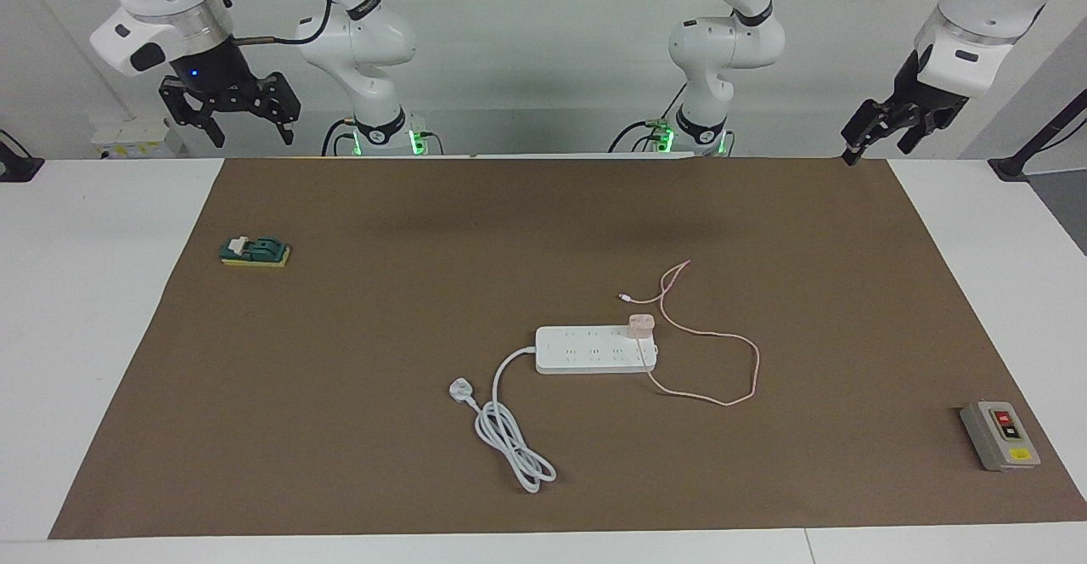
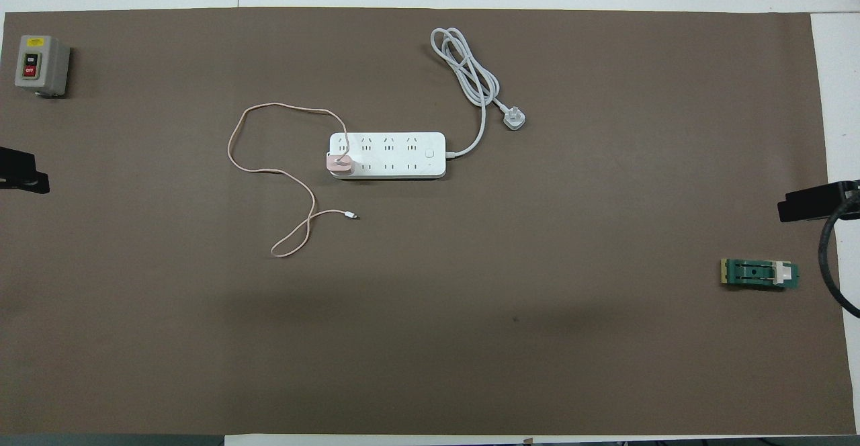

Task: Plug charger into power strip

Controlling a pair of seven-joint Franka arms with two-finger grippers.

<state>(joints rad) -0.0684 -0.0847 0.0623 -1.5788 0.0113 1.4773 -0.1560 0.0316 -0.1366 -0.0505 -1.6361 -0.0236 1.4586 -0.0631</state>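
Brown mat [image 1: 340, 377], charger [image 1: 641, 325] seated in power strip [image 1: 590, 350], left claw [image 1: 883, 135] and right claw [image 1: 231, 109] raised, both wide, empty

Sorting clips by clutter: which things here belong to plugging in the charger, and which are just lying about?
Part of the job:
- charger, seated on the power strip at its end toward the left arm
- power strip

Just lying about:
- grey switch box
- green block

Both grippers hang empty at the table's ends: left gripper, right gripper.
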